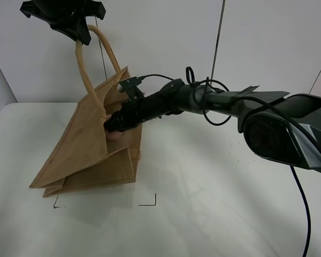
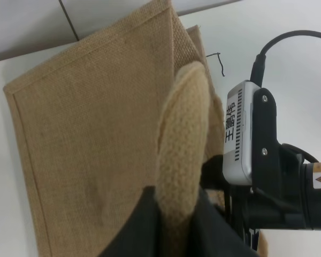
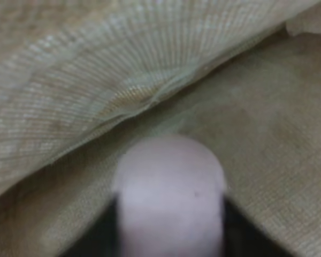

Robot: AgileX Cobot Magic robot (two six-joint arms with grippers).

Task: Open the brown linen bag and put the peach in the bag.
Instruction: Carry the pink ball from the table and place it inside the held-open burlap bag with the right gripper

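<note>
with the left gripper (image 1: 78,33) clamped on a handle (image 1: 104,47) holding the brown linen bag (image 1: 85,155) open, the right gripper (image 1: 113,127) grips the peach (image 3: 169,193) inside its mouth, so next it likely just opens.

White table (image 1: 214,219); brown linen bag (image 1: 88,160) rests on its left part, bottom edge on surface; two black corner marks (image 1: 154,203) just near of bag.

Blurred peach (image 3: 168,195); tips of right claw (image 1: 111,127) unseen inside brown linen bag (image 1: 80,155)
</note>
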